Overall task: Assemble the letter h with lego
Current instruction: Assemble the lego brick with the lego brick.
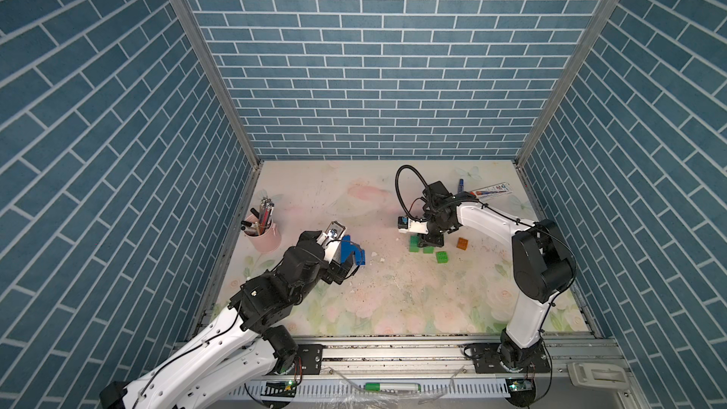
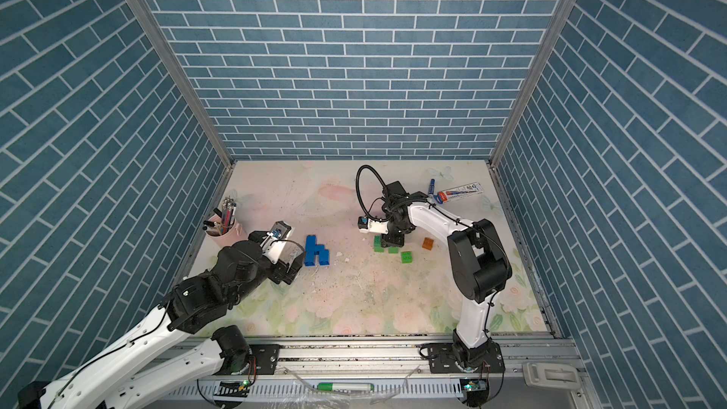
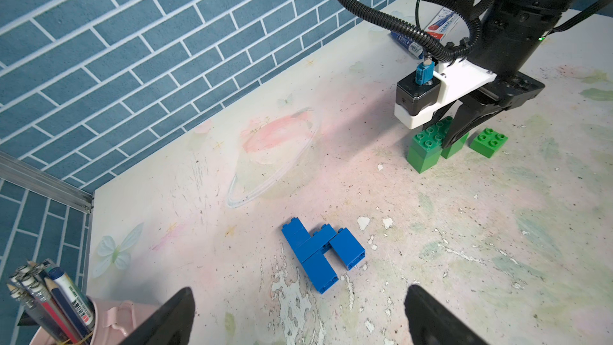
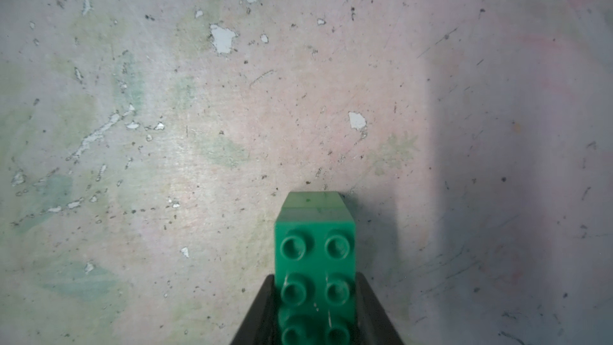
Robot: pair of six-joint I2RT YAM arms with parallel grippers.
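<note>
On the flowered table, near the left arm, a blue lego h lies flat on its side. It is a tall stem with a short leg joined by a bridge, so this letter looks complete. The left gripper hovers just short of it, jaws wide apart and empty, probably because the shape needs no support.

Well apart from it, the right gripper points straight down, clamped across the narrow width of a long green brick. That hold leaves the studs free and suits pressing it down squarely. The brick sits on a green square brick. A second green square stands under the fingers, but whether the long brick spans it is hidden. A loose green brick and the orange brick wait nearby, within easy reach.
</note>
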